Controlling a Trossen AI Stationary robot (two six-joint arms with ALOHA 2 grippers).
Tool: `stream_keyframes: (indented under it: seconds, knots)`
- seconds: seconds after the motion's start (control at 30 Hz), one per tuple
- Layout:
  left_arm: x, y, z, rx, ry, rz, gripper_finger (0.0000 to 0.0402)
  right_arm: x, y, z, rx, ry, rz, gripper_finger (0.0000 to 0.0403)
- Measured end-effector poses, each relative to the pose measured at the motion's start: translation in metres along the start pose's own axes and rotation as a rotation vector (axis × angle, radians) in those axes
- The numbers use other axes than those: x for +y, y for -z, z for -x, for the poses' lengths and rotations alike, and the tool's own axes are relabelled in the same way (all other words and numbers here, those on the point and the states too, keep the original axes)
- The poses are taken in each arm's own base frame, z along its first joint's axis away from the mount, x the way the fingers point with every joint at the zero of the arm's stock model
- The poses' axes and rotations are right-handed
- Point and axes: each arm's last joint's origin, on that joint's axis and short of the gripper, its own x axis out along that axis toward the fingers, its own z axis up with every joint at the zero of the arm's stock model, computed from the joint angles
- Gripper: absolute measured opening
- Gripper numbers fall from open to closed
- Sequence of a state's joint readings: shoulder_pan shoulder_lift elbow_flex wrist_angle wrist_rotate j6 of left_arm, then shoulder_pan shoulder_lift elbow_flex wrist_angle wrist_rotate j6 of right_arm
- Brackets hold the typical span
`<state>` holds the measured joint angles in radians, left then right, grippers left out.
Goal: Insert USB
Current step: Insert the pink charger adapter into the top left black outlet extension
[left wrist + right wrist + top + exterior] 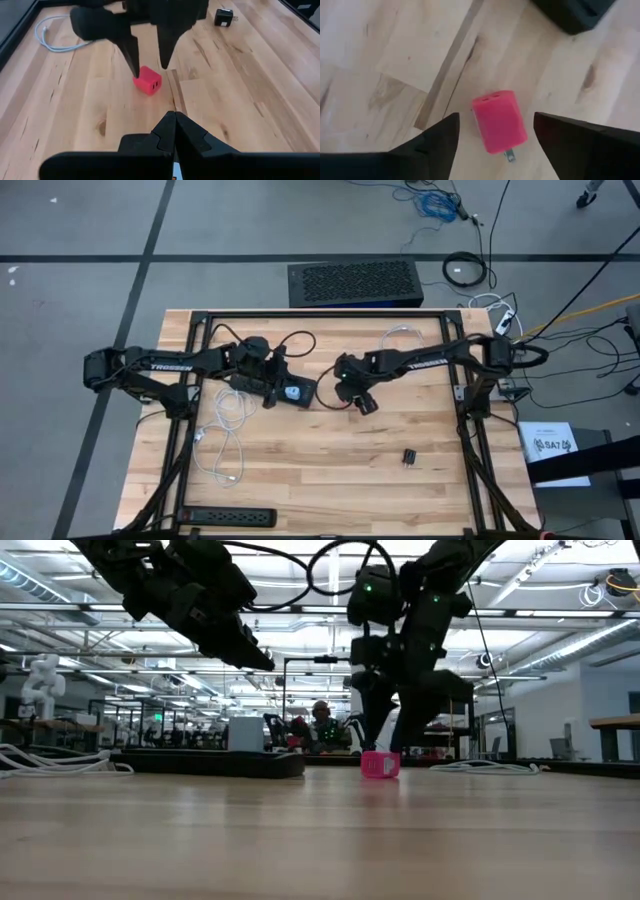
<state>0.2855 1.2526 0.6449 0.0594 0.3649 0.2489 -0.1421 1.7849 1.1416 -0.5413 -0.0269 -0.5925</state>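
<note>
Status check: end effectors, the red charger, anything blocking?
Right end effector open, straddling red charger on table, not gripping. Left end effector shut, empty, nearby. Nothing blocking.

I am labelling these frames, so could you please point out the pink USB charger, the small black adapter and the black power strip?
pink USB charger (498, 121): right wrist view, middle of its top face.
small black adapter (410, 455): high view, centre of its body.
black power strip (228, 518): high view, middle of its casing.
</note>
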Motion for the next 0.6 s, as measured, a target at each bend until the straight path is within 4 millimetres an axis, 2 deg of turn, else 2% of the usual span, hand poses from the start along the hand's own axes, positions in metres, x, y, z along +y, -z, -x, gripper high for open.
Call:
stream_keyframes:
  seconds: [0.17,0.27,0.47,0.6]
  knots:
    - [0.0,0.0,0.0,-0.001,0.0,0.002,0.0013,0.001,0.002,-0.012,0.026,-0.017,0.003,0.0233]
    - [0.0,0.0,0.0,-0.002,0.0,0.002,0.0013,0.003,0.002,-0.017,0.041,-0.032,0.022,0.0212]
    - [0.001,0.0,0.0,0.009,-0.043,0.006,0.0011,0.002,0.0,-0.02,0.019,-0.024,0.019,0.0112]
    - [0.004,0.001,0.001,0.022,-0.097,0.04,0.0005,-0.002,-0.005,-0.019,-0.075,-0.04,-0.06,0.0111]
